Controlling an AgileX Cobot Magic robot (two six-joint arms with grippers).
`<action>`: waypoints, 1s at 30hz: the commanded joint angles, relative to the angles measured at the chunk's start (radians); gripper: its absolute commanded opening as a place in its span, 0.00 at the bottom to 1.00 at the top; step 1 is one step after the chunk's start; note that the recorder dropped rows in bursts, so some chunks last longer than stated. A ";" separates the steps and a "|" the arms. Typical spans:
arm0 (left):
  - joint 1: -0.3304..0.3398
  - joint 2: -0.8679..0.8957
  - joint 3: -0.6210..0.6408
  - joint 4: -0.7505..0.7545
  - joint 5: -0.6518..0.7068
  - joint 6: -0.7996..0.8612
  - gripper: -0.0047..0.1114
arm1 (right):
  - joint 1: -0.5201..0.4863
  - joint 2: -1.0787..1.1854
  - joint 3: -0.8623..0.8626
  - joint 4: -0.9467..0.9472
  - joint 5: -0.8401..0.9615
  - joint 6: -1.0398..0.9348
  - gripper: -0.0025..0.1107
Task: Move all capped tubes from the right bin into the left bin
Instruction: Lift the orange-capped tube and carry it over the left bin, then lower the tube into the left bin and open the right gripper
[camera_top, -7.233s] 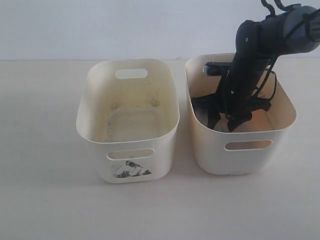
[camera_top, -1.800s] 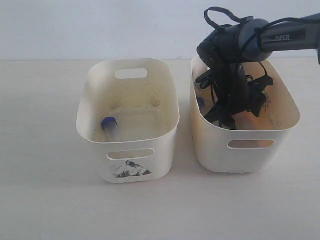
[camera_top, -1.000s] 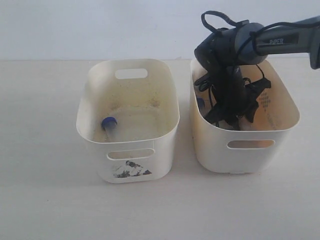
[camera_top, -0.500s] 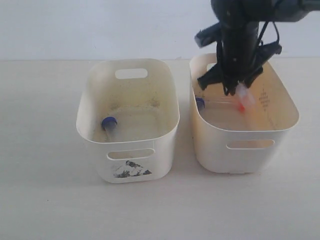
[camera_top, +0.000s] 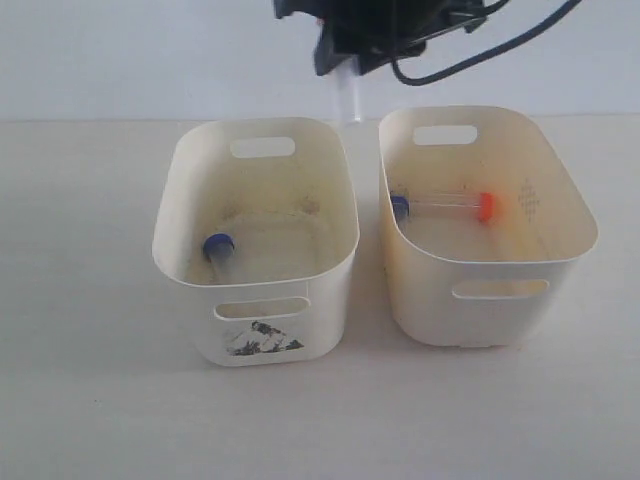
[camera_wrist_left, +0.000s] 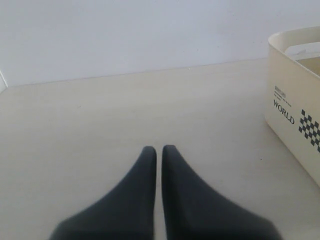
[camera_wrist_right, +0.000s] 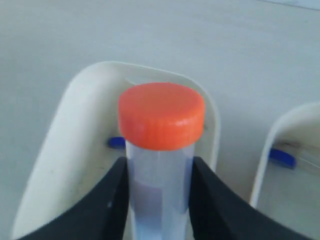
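Observation:
My right gripper (camera_top: 348, 58) hangs high above the back rim of the left bin (camera_top: 186, 300), shut on a capped tube (camera_top: 352, 102) whose clear end sticks down. In the right wrist view that tube's orange cap (camera_wrist_right: 161, 116) stands upright between the fingers (camera_wrist_right: 106, 200) of the right gripper (camera_wrist_right: 159, 166). A blue-capped tube (camera_top: 218, 246) lies in the left bin. The cream right bin (camera_top: 430, 300) holds a blue-capped tube (camera_top: 400, 207) and an orange-capped tube (camera_top: 484, 206). My left gripper (camera_wrist_left: 159, 149) is shut and empty over bare table.
Beside my left gripper stands a whitish bin wall (camera_wrist_left: 292, 85) with a black "WORLD" and checker print. The two bins stand close together with a narrow gap (camera_top: 368, 250) between them. A pale wall rises behind the table.
The right gripper rose out of the right bin with an orange-capped tube and swung left to above the left bin's back rim. The tubes lying in the bins stayed put.

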 joint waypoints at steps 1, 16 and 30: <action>0.001 -0.002 -0.004 -0.007 -0.015 -0.012 0.08 | 0.078 0.039 -0.002 0.064 -0.123 -0.019 0.02; 0.001 -0.002 -0.004 -0.007 -0.015 -0.012 0.08 | 0.149 0.211 -0.002 0.055 -0.146 0.009 0.53; 0.001 -0.002 -0.004 -0.007 -0.015 -0.012 0.08 | -0.080 0.065 -0.002 -0.319 0.271 -0.324 0.45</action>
